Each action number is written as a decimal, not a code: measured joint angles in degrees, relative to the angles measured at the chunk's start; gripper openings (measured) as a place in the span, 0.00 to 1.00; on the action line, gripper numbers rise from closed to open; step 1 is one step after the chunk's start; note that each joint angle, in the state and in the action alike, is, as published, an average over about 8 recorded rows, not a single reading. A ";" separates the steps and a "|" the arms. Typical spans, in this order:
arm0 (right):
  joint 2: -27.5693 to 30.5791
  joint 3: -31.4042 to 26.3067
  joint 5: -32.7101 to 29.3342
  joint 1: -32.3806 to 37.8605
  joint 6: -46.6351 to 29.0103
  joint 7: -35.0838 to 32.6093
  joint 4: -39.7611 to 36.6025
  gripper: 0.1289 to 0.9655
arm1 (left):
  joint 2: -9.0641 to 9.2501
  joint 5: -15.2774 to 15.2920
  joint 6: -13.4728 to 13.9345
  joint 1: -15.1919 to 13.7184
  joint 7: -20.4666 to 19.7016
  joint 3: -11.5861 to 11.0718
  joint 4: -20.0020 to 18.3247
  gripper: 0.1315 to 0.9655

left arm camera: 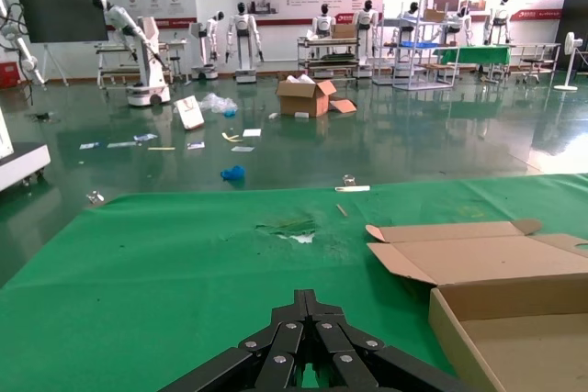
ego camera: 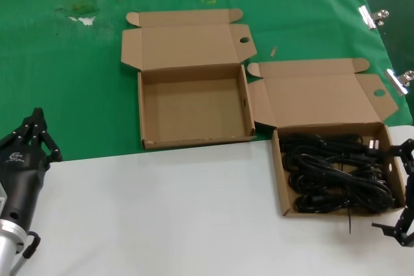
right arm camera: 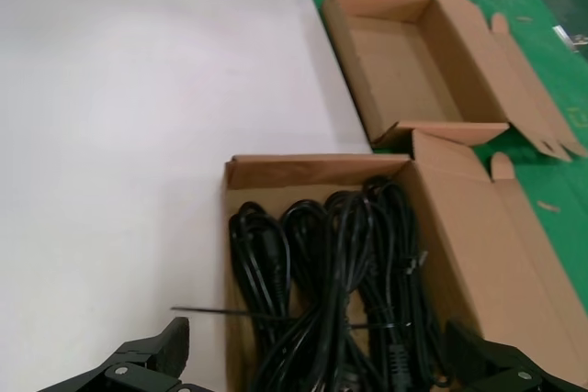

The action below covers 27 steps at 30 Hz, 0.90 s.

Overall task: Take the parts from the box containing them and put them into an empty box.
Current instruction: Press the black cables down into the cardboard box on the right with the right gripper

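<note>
Several black coiled cables, the parts [ego camera: 336, 172], fill the cardboard box containing them [ego camera: 279, 179] at the right, on the white table. Its lid [ego camera: 317, 92] lies open on the green cloth. The empty box [ego camera: 194, 105] stands to its left on the cloth, lid folded back. My right gripper [ego camera: 396, 189] is open wide at the right side of the full box. In the right wrist view its fingers [right arm camera: 156, 355] span the cables [right arm camera: 340, 273], holding nothing. My left gripper [ego camera: 35, 117] is shut at the lower left, far from both boxes; its left wrist view shows closed tips [left arm camera: 306, 300] over the cloth.
Two metal binder clips [ego camera: 372, 16] [ego camera: 401, 81] lie on the green cloth [ego camera: 65, 82] at the right edge. A torn patch [ego camera: 81, 14] marks the cloth at the far left. The white table surface [ego camera: 162, 211] stretches across the front.
</note>
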 joint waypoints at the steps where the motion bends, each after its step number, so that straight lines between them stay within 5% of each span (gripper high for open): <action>1: -0.04 -0.15 -0.11 0.08 -0.19 -0.36 -0.24 1.00 | 0.00 0.00 0.00 0.00 0.00 0.00 0.00 0.01; 12: -0.44 -1.00 -1.22 1.01 -1.12 -3.51 -2.82 0.92 | 0.00 0.00 0.00 0.00 -0.01 0.00 0.00 0.01; 27: -1.51 -1.40 -1.94 2.27 -0.85 -4.62 -4.23 0.69 | 0.00 0.02 0.00 0.00 -0.02 0.00 0.00 0.01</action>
